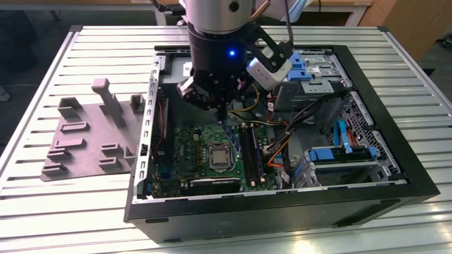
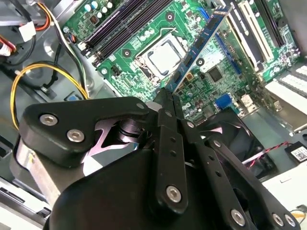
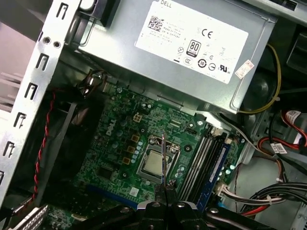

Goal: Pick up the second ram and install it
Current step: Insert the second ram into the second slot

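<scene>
My gripper [image 1: 221, 112] hangs inside the open computer case [image 1: 282, 211], above the green motherboard [image 1: 187, 140]. It is shut on the second ram [image 2: 201, 48], a long blue-green stick with a row of dark chips. In the second wrist view the stick reaches out from the fingertips [image 2: 165, 103] over the silver processor socket [image 2: 165, 55]. In the first wrist view the ram [image 3: 163, 155] shows edge-on as a thin line rising from the gripper [image 3: 164, 186] over the socket [image 3: 152, 163]. The long memory slots [image 3: 206, 160] lie beside the socket, one holding a blue stick [image 3: 218, 163].
A grey holder block [image 1: 92, 132] with upright posts sits on the slatted table at the exterior view's left. Inside the case are the grey power supply [image 3: 192, 43], bundles of coloured cables [image 1: 279, 127], blue drive brackets [image 1: 339, 153] and a black fan [image 2: 249, 143].
</scene>
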`<state>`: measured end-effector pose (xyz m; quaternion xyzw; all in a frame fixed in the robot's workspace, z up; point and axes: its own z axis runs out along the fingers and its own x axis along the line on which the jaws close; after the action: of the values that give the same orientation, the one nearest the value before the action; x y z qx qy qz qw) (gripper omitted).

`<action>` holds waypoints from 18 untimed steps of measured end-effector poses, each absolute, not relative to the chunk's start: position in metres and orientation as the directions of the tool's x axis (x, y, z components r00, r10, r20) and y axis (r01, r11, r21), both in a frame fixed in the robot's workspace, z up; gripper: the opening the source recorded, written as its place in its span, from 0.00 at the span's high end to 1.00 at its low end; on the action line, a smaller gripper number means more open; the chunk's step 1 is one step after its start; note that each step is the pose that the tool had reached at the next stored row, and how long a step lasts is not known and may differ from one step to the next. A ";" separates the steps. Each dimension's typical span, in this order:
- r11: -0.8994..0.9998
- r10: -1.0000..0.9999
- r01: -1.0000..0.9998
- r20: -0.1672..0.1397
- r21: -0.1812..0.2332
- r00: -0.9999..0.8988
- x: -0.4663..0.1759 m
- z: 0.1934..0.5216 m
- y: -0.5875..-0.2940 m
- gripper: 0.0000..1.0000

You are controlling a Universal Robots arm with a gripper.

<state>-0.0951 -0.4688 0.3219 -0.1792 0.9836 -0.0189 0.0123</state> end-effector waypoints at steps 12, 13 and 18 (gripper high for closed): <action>0.973 -0.230 -0.229 -0.017 -0.042 -0.973 -0.095 0.321 -0.469 0.88; 0.975 -0.219 -0.218 -0.017 -0.042 -0.976 -0.095 0.321 -0.469 0.88; 0.985 -0.169 -0.168 -0.017 -0.042 -0.986 -0.095 0.321 -0.469 0.88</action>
<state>-0.0951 -0.4689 0.3214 -0.0845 0.9962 -0.0200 0.0104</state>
